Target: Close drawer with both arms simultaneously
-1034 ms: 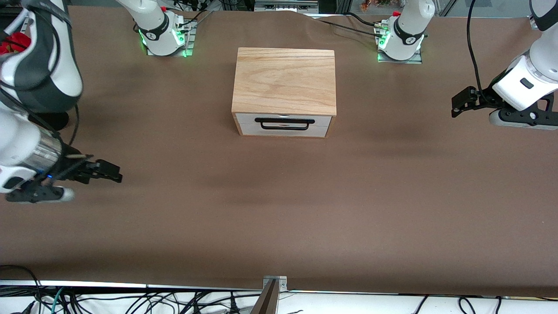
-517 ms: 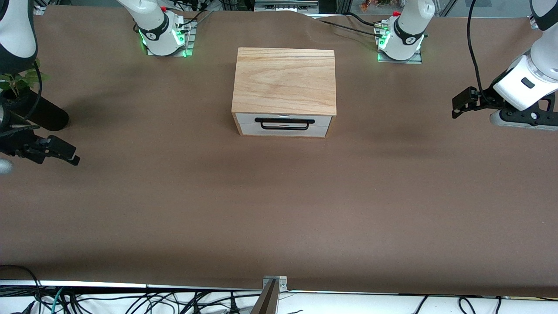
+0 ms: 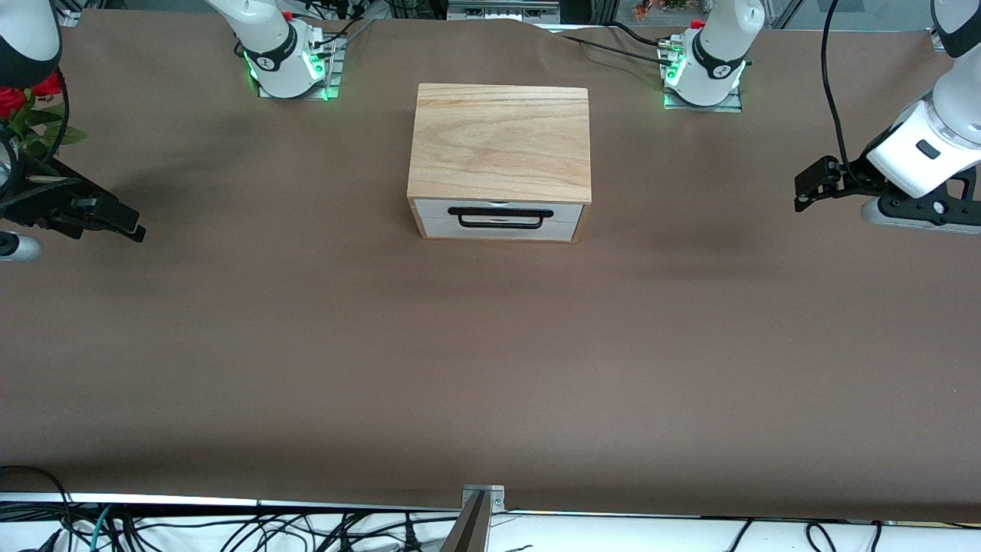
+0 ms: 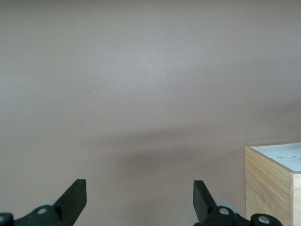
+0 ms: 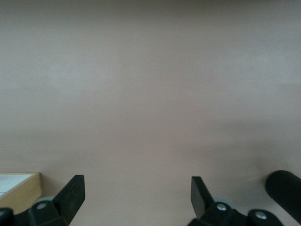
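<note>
The light-wood box (image 3: 500, 142) stands mid-table. Its drawer (image 3: 498, 228) with white front and black wire handle (image 3: 500, 218) sits pushed in, flush with the box front. My left gripper (image 3: 802, 190) hangs open and empty over the bare table toward the left arm's end, well apart from the box. My right gripper (image 3: 129, 227) is open and empty over the table toward the right arm's end. The left wrist view shows open fingers (image 4: 139, 197) and a box corner (image 4: 270, 181). The right wrist view shows open fingers (image 5: 138, 195) and a box corner (image 5: 19, 188).
Brown cloth (image 3: 490, 368) covers the table. Red flowers with green leaves (image 3: 27, 103) stand at the table edge by my right arm; a black rounded object (image 5: 284, 188) shows in the right wrist view. Arm bases (image 3: 291, 61) (image 3: 705, 73) stand beside the box, farther from the camera.
My right gripper has swung away from the box toward the right arm's end of the table and then toward the bases. My left gripper has barely moved. The drawer is unchanged.
</note>
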Available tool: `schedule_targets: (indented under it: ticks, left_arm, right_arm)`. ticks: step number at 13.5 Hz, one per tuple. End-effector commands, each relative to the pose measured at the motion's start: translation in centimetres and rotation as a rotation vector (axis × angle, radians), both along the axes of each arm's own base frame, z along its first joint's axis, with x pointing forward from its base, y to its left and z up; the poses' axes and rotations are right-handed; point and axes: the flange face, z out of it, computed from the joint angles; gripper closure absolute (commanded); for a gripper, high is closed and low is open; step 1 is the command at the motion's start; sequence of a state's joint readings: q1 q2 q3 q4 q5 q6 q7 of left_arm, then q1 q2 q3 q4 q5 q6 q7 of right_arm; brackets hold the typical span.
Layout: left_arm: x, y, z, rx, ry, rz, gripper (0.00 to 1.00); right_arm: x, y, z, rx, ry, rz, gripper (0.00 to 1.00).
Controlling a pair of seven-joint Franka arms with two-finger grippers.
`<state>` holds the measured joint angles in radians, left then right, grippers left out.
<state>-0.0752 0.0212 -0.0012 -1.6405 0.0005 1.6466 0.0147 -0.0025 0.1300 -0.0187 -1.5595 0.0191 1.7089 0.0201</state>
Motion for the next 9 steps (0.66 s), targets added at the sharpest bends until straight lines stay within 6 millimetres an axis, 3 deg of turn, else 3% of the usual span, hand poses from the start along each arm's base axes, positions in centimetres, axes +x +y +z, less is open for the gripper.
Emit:
schedule_targets:
  ticks: [1,9]
  left_arm:
    - [0.5,0.0,0.6,0.007,-0.009,-0.023,0.0]
    - [0.5,0.8,0.5,0.007,-0.002,-0.008,0.0]
  right_arm:
    - [-0.5,-0.3,0.1,-0.023,0.009,0.045,0.0]
    - [0.5,-0.6,0.7,-0.059,0.02,0.053,0.0]
